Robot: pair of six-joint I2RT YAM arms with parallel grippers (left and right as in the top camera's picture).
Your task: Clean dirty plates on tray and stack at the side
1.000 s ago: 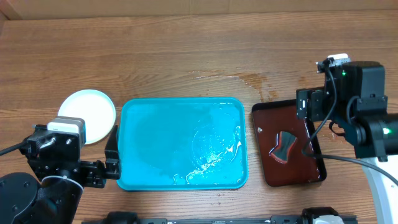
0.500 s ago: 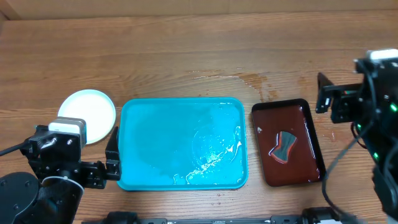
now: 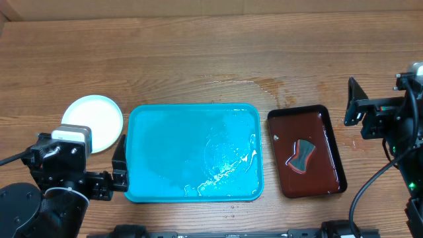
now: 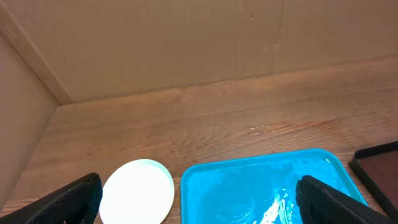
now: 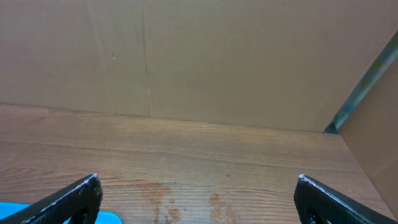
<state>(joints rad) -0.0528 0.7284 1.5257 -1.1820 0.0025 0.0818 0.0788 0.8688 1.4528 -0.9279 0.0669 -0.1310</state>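
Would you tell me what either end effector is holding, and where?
Nothing is held; left end effector and right end effector stand open, empty.

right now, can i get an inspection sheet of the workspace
surface: wooden table, wet patch behind the trays
job's things: turquoise tray holds no plates, only a water film; plates sit on the table to its left, top one looks clean, count unclear
clutter: sponge in dark tray
grippers: left gripper open, empty; right gripper open, empty
cables: black cable beside the right arm
surroundings: cardboard walls
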